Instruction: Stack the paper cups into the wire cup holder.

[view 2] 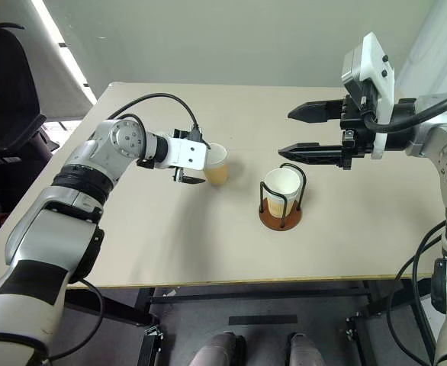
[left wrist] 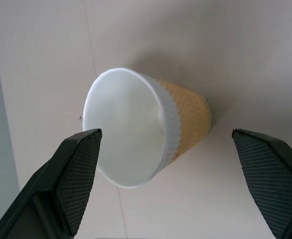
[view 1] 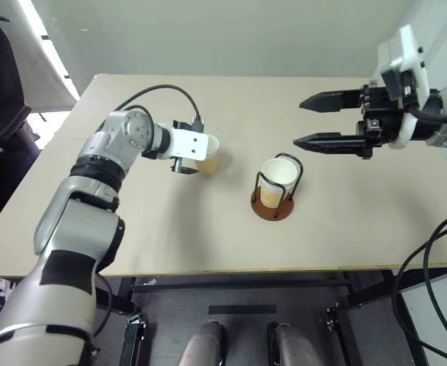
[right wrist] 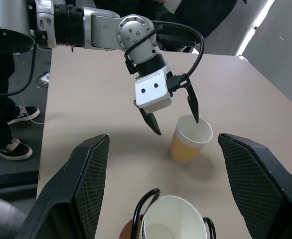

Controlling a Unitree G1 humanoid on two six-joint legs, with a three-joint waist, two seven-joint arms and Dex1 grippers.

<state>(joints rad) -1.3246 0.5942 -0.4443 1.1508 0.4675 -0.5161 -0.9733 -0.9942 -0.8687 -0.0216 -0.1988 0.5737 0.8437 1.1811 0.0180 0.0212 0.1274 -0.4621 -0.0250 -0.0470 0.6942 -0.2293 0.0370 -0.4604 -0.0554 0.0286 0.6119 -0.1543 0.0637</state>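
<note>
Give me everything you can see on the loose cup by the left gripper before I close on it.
The loose paper cup stands upright on the table, apart from the wire cup holder on its right. It is tapered, with a white rim and inside and a yellow-orange ribbed sleeve, and it looks empty. The left gripper is open, one finger on each side of the rim; whether either touches it is unclear.

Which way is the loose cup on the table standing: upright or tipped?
Upright: the cup stands on its base, white rim up, between the open left gripper's fingers.
</note>
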